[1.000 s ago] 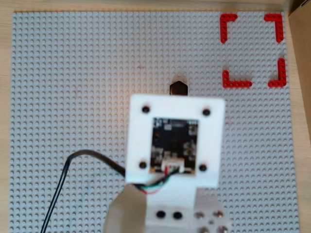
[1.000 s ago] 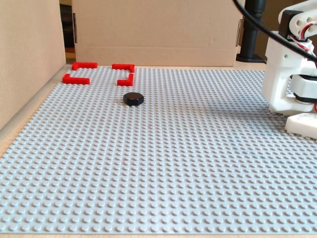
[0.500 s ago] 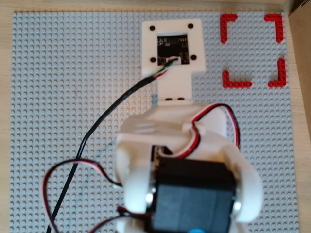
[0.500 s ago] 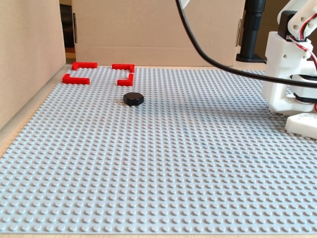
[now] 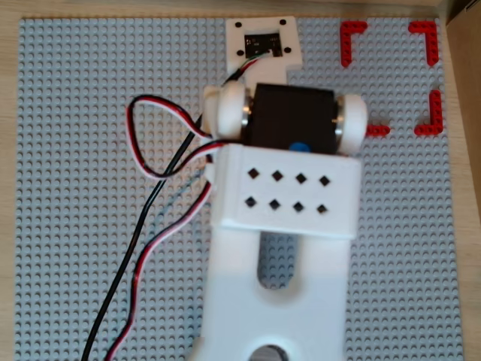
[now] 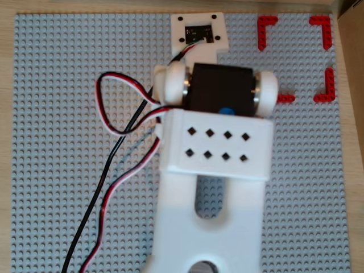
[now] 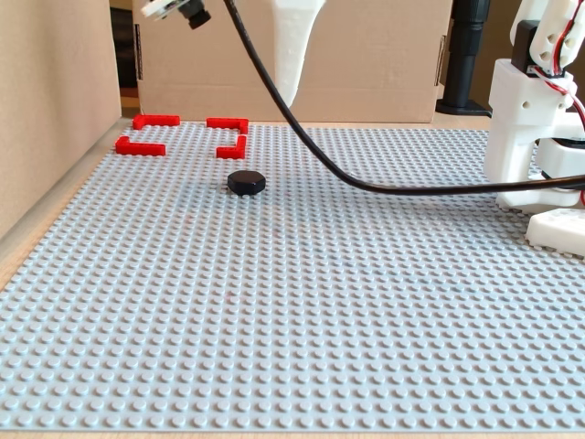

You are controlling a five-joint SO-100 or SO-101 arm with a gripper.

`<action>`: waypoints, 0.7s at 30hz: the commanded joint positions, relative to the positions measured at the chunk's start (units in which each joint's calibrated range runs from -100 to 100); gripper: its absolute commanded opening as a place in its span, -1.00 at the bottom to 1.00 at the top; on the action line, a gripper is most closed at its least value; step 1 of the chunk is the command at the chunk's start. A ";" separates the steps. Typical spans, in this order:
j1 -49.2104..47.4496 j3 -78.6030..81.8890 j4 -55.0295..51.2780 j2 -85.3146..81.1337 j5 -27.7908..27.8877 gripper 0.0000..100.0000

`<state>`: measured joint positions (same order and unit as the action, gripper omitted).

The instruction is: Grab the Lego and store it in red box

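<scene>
The Lego [image 7: 246,182], a small glossy black flat-topped piece, lies on the grey studded baseplate [image 7: 302,302] in the fixed view. Just behind it to the left is the red box [image 7: 230,149], four thin red corner pieces with gaps between them. One white tapered finger of my gripper [image 7: 291,91] hangs down from the top edge, above the plate and to the right of the Lego, apart from it. No second finger shows. In both overhead views my arm [image 5: 282,188] [image 6: 213,142] covers the Lego, and the red box [image 5: 425,37] [image 6: 322,28] sits at the top right.
Cardboard walls [image 7: 292,55] close off the back and left of the plate. The arm's white base [image 7: 535,119] stands at the right edge. A black cable [image 7: 366,183] sags low across the plate. A small camera mount [image 7: 178,9] shows at the top.
The arm has swung out leftward over the plate; the white finger and camera mount have come into the fixed view, and the cable has dropped lower. The Lego has not moved.
</scene>
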<state>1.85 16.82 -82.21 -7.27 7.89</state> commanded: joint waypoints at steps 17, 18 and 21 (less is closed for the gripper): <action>-2.56 -2.36 11.60 15.66 0.40 -0.71; -2.56 -2.36 12.21 15.83 0.40 -0.71; -2.64 -2.36 12.65 15.83 0.40 -0.64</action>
<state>-0.40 16.64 -70.12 8.96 8.08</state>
